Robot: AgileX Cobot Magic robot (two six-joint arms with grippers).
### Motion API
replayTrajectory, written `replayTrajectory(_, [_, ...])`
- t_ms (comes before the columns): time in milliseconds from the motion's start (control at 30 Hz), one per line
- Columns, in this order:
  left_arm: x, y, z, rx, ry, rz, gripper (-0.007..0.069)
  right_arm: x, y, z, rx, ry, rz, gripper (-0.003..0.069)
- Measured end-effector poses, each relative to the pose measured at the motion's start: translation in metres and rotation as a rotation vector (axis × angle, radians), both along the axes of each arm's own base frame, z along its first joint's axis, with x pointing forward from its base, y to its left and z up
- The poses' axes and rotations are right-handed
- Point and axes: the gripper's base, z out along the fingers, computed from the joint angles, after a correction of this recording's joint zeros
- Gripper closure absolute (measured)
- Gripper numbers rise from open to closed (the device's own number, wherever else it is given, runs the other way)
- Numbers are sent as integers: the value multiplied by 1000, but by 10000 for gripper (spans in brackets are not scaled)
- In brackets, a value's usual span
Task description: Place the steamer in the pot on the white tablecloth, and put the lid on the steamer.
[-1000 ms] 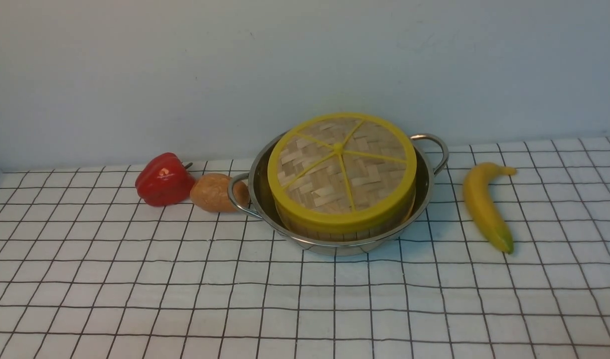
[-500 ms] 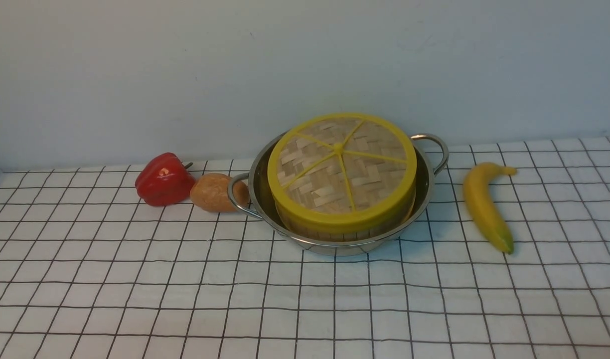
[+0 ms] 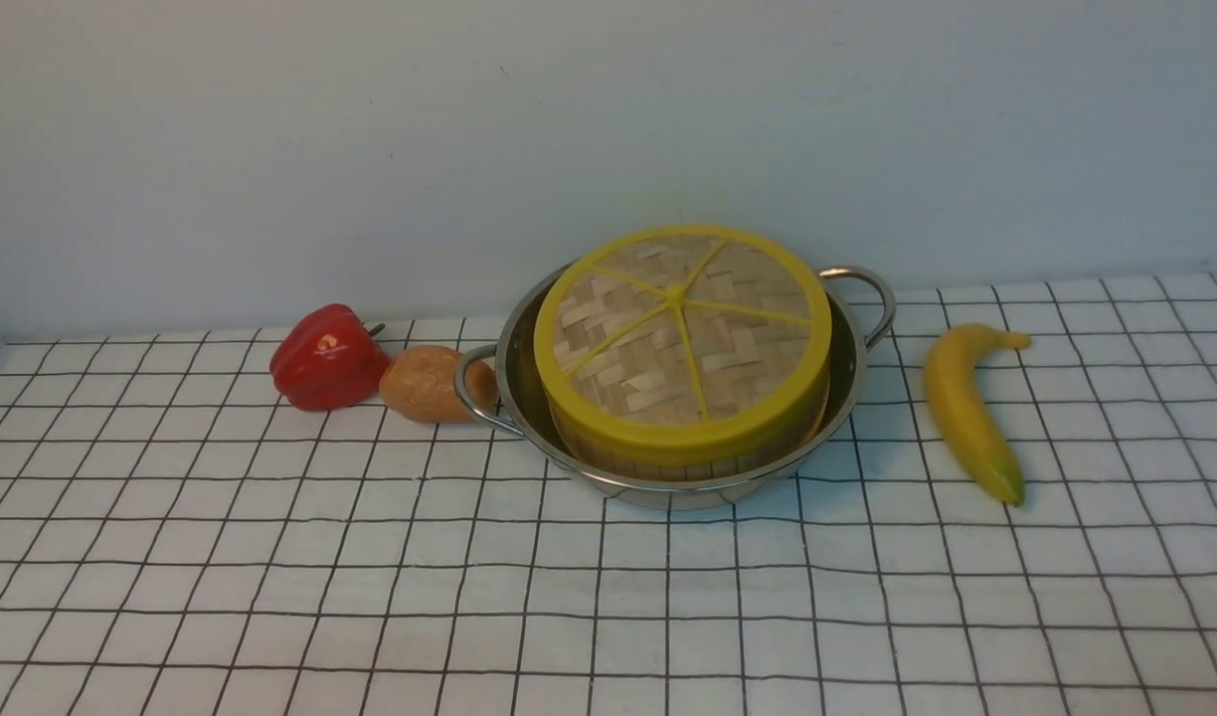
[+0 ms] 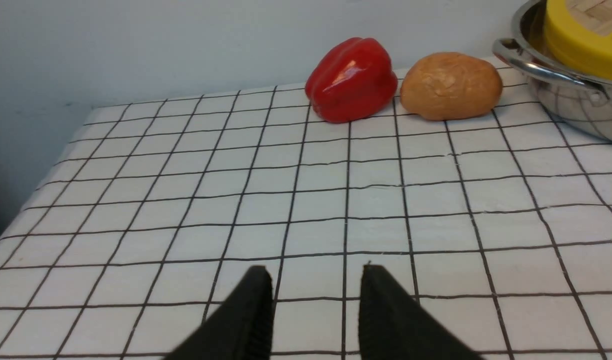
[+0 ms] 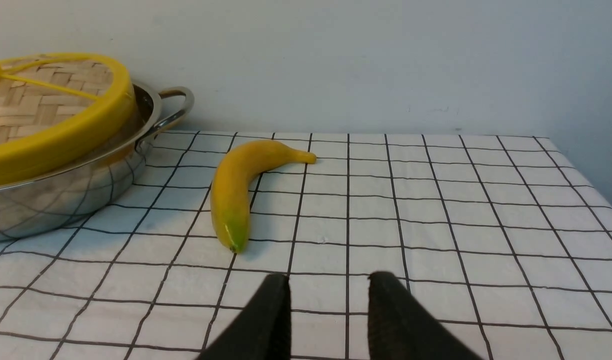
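Stainless-steel pot (image 3: 847,373), two loop handles, stood at the centre of the white tablecloth (image 3: 608,597); within it sat the bamboo steamer (image 3: 683,462), and on the steamer lay the woven lid (image 3: 680,333), yellow rim flush all round, which reads as the finished arrangement the task asks for. From the pot, a red bell pepper (image 3: 328,358) and a brown potato (image 3: 425,384) lay at about 9 o'clock, the potato just beside or touching the near handle; a banana (image 3: 966,408) lay apart at 3 o'clock. None of these belongs to the task, and they seem to be mere bystanders. Left gripper (image 4: 316,280) hung low over bare cloth, jaws parted and empty; right gripper (image 5: 328,285) likewise, parted, grasping nothing, well short of the banana. Both probably stood withdrawn because nothing remained to carry. Hidden: the steamer's contents and floor, under the lid; most of its wall, behind the pot's rim. Both arms were absent from the front view; only fingertips showed in the wrist views.
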Motion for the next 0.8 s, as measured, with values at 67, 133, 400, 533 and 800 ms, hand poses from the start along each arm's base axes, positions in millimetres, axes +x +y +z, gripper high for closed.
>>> replayTrajectory(67, [0, -1, 0, 0, 0, -14, 382, 0, 0, 0, 0, 0, 0, 416])
replayTrajectory(133, [0, -1, 0, 0, 0, -17, 382, 0, 0, 0, 0, 0, 0, 416])
replayTrajectory(400, [0, -1, 0, 0, 0, -18, 382, 0, 0, 0, 0, 0, 0, 416])
replayTrajectory(533, [0, -1, 0, 0, 0, -18, 382, 0, 0, 0, -1, 0, 0, 416])
replayTrajectory(800, [0, -1, 0, 0, 0, -18, 382, 0, 0, 0, -2, 0, 0, 416])
